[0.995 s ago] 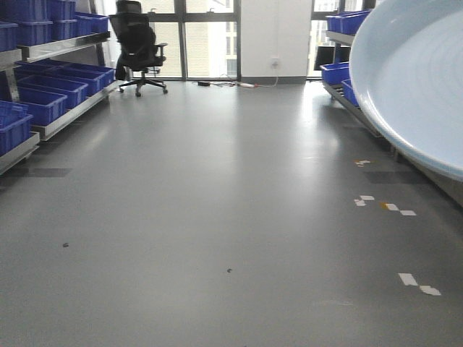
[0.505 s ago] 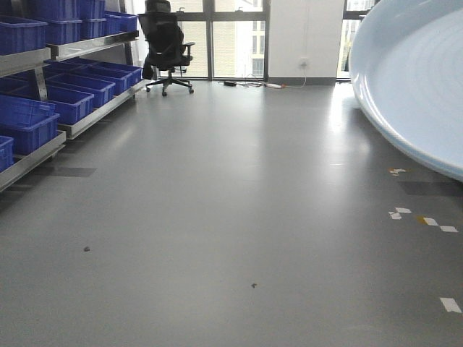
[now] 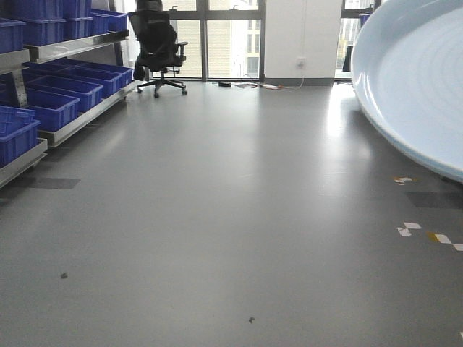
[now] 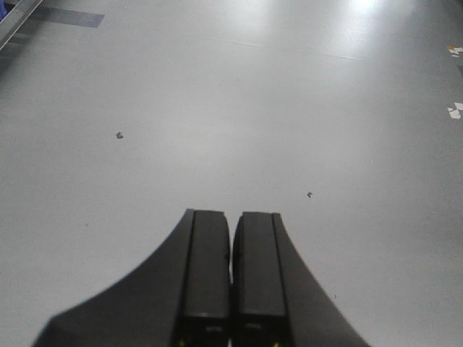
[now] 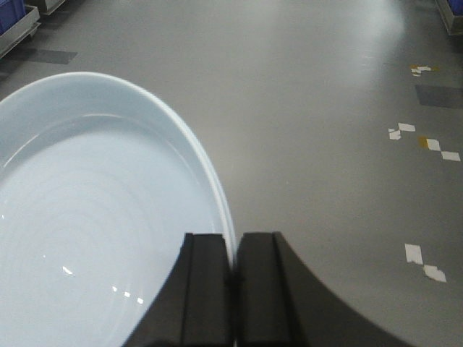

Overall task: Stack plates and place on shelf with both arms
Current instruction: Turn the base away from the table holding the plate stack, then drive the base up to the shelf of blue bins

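The right claw (image 5: 231,242) is clamped on the rim of the pale blue plate (image 5: 94,217), which spreads out to its left, held above the floor (image 3: 231,217). The left claw (image 4: 231,220) is closed and empty. The shelf (image 3: 72,46) stands off to the left — well apart.

Grey glossy floor (image 3: 231,217); black office chair (image 3: 158,45) before bright windows (image 3: 233,43).

One plate (image 3: 416,79) shows at 2 o'clock in the front view. There are two grippers, the left gripper (image 4: 231,220) and the right gripper (image 5: 233,242). One chair (image 3: 157,43) is at 11 o'clock. One shelf (image 3: 72,45) at 9 o'clock has many crates (image 3: 51,108), too many to count.
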### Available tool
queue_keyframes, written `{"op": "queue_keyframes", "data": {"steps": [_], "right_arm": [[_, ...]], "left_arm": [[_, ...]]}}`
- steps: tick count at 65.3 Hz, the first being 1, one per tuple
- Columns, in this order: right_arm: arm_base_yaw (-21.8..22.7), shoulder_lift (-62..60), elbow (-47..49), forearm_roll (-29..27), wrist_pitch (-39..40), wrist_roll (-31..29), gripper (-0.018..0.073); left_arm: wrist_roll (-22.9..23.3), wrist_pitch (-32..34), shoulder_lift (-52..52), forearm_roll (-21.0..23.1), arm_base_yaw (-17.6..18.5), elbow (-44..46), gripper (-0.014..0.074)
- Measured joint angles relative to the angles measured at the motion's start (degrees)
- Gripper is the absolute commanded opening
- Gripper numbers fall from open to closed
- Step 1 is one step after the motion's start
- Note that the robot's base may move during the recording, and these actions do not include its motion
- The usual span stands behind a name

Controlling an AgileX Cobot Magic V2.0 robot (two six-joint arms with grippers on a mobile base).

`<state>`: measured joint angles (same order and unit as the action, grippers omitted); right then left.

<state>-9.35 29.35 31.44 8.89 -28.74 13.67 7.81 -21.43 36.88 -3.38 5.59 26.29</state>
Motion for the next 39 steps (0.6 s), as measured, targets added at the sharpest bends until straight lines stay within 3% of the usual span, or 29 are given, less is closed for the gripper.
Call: {"op": "queue_keyframes", "data": {"steps": [39], "right_arm": [[0.0,0.0,0.0,0.0,0.0,0.0,0.0057]], "left_arm": [[0.0,0.0,0.0,0.0,0.0,0.0,0.0085]]}}
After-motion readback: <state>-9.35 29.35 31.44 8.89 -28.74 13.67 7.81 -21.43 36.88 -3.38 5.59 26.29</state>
